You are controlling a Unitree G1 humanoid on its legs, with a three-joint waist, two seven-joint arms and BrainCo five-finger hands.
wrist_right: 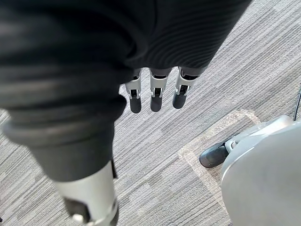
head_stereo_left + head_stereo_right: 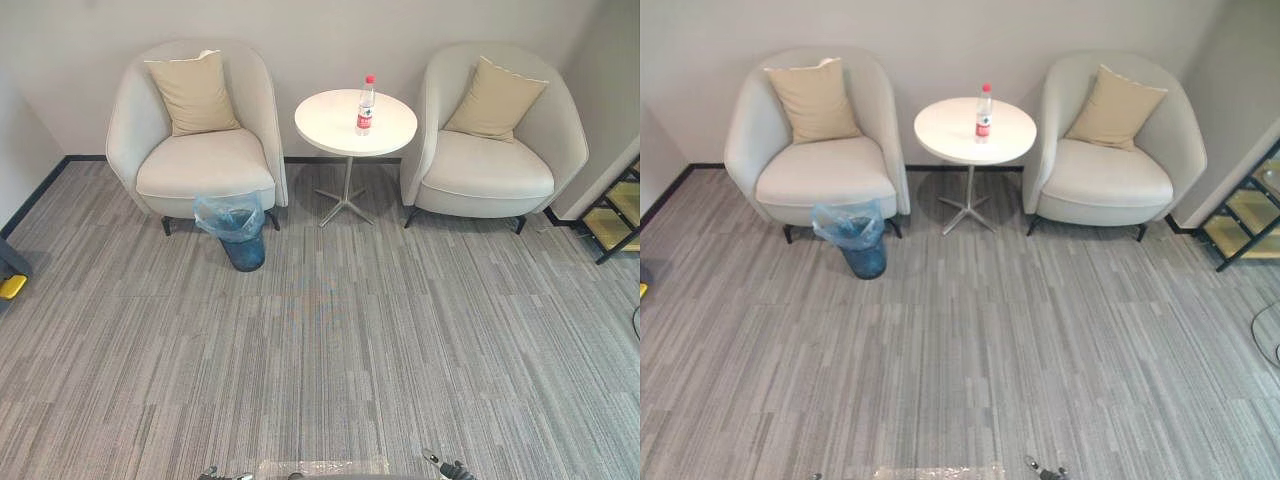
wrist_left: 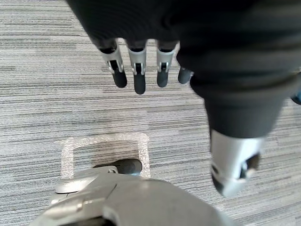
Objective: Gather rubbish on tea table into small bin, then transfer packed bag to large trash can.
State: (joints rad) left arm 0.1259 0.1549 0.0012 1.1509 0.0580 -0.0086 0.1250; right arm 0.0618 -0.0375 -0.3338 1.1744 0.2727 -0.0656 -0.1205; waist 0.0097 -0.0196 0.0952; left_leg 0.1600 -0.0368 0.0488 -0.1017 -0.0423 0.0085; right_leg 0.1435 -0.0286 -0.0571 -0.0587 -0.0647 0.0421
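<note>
The round white tea table point(image 2: 355, 122) stands at 12 o'clock in the head views, against the wall, on a single stem with a splayed metal foot. One item rests on its surface: a clear plastic water bottle point(image 2: 366, 106) with a red cap and red label, upright, toward the 1 o'clock side of the top. Two pale armchairs flank the table, the left armchair point(image 2: 195, 150) at 11 o'clock and the right armchair point(image 2: 495, 150) at 1 o'clock, each with a tan cushion point(image 2: 193, 92) leaning on its back. The small bin point(image 2: 238, 235), dark blue and lined with a translucent blue bag that is gathered loosely over its rim, sits on the grey striped carpet point(image 2: 330, 340) just in front of the left armchair, at 8 o'clock from the table's foot. A black-framed shelf unit point(image 2: 620, 212) shows at 3 o'clock. A rectangle of clear tape point(image 2: 320, 466) is marked on the carpet at 6 o'clock. The left hand point(image 3: 138, 70) hangs above the carpet beside that tape, fingers straight and apart, nothing in its grasp. The right hand point(image 1: 156, 92) hangs likewise over bare carpet, fingers straight, thumb apart from them, holding nothing. Both hands are well apart from the table, the bottle and the bin.
</note>
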